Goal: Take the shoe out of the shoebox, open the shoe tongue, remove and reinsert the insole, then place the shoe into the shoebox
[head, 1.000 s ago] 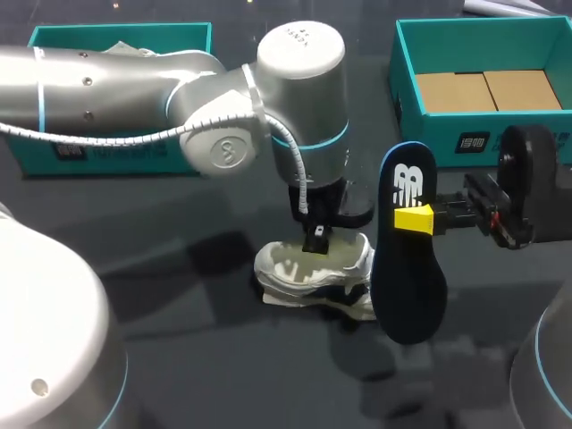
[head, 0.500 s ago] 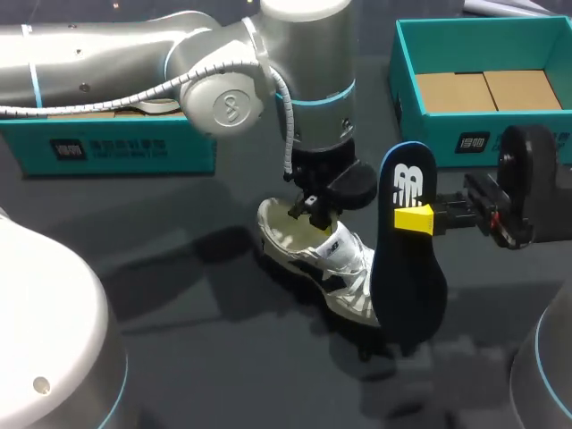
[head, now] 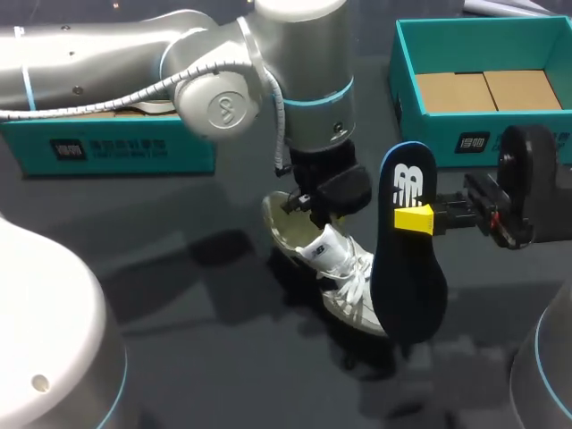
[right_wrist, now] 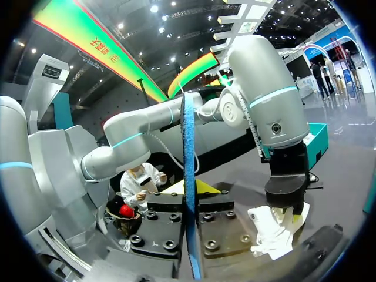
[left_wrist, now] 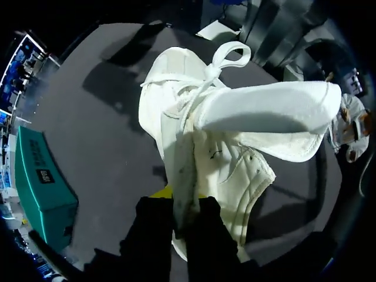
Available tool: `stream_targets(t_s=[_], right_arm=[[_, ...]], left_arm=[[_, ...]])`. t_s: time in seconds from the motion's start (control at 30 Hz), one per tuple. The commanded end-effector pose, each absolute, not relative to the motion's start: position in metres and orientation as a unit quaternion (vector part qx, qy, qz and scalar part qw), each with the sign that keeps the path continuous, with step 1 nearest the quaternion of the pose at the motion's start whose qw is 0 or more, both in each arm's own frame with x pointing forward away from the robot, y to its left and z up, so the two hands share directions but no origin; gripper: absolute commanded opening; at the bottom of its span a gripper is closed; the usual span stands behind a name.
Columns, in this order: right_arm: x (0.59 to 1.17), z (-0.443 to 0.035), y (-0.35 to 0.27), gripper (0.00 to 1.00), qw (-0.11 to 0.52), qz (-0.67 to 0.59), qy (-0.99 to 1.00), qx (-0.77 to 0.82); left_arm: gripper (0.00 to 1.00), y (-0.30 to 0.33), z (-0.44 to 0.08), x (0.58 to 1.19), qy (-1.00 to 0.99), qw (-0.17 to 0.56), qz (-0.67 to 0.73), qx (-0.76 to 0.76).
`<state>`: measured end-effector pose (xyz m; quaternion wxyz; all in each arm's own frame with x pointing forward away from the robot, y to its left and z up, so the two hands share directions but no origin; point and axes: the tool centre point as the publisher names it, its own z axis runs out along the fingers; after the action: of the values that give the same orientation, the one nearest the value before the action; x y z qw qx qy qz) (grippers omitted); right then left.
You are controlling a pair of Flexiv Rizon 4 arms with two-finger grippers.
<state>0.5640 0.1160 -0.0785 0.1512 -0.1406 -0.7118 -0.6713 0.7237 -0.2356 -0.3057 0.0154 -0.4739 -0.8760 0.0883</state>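
The left gripper (head: 315,198) pinches the heel rim of the shoe (head: 335,268), 1 finger inside the opening and 1 outside. The shoe hangs tilted, heel up and toe down toward the table (head: 179,357); whether the toe touches it I cannot tell. The right gripper (head: 427,218) is clamped on the insole (head: 409,277) about a third of the way down it, holding it upright just beside the shoe's toe end, well apart from the open shoebox (head: 483,36) behind. The grip on the shoe is a thin bite on a soft rim, so it could slip or twist out if the insole pushes against it. With the insole's long lower end free, it may buckle or catch on the rim rather than slide in. Only the left wrist view shows the black fingers (left_wrist: 155,235) on both sides of the shoe's wall, with the tongue (left_wrist: 264,111) standing out from the knotted laces (left_wrist: 220,64); in the head view the wrist hides that grip. The right wrist view shows the insole edge-on and straight between its fingers, while the head view shows it face-on.
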Motion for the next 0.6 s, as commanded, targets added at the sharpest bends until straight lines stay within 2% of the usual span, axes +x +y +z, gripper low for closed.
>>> stream_targets(t_s=[0.03, 0.3, 0.6], right_arm=[[0.558, -0.077, 0.115, 0.00, 0.147, -0.671, -0.712, -0.145], [0.558, -0.077, 0.115, 0.00, 0.147, -0.671, -0.712, -0.145], [0.558, -0.077, 0.115, 0.00, 0.147, -0.671, -0.712, -0.145]], left_arm=[[0.00, -0.234, -0.306, 0.725, -0.802, 0.012, 0.104, -0.588], [0.00, -0.245, -0.301, 0.717, -0.738, -0.019, 0.067, -0.671], [0.00, -0.245, -0.312, 0.711, -0.709, -0.019, 0.062, -0.702]])
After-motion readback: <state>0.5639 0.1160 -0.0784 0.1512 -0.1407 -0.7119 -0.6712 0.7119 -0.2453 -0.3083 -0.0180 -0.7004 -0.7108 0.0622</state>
